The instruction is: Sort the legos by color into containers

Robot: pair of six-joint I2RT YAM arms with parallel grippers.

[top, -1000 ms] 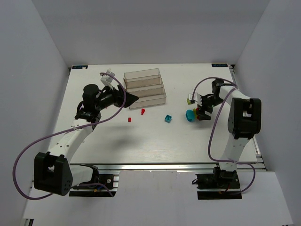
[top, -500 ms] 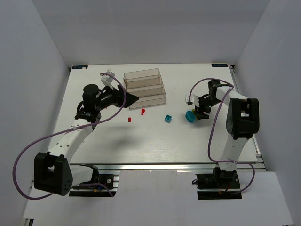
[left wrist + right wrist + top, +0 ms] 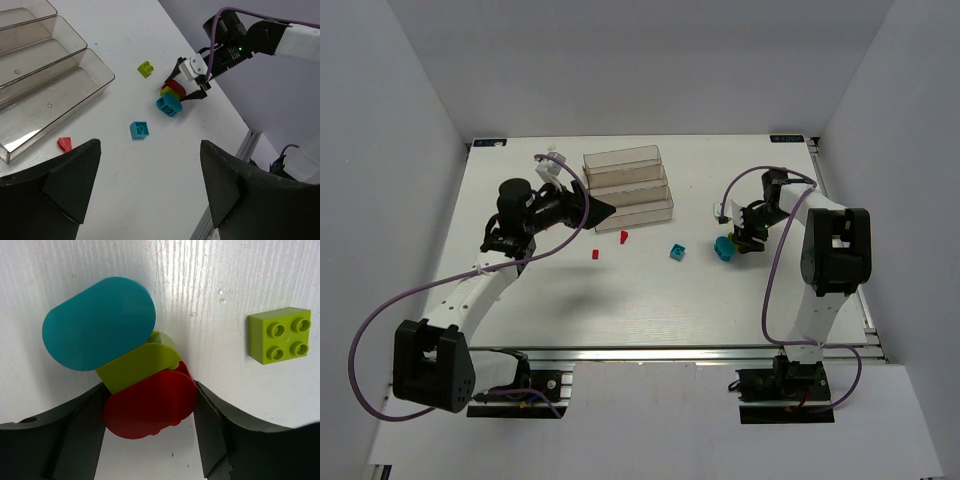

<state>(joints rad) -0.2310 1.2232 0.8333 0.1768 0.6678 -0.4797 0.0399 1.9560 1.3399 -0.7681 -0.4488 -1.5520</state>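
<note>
Sitting pinched in the right hand [image 3: 148,392]: red lego [image 3: 150,412]

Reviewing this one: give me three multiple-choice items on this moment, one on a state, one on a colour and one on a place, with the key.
1. The left gripper is:
A. open, with nothing between its fingers
B. shut on a red piece
C. shut on a cable

2. The lone square brick in mid-table is:
A. red
B. cyan
C. yellow-green

3. The square yellow-green brick lies:
A. on top of the lone square brick
B. on the table, apart from the stack of rounded pieces
C. between the left gripper's fingers

Key:
1 A, since the left wrist view shows its fingers wide apart over bare table.
2 B, since it shows cyan in both the top and left wrist views.
3 B, since the right wrist view shows white table between it and the stack.
</note>
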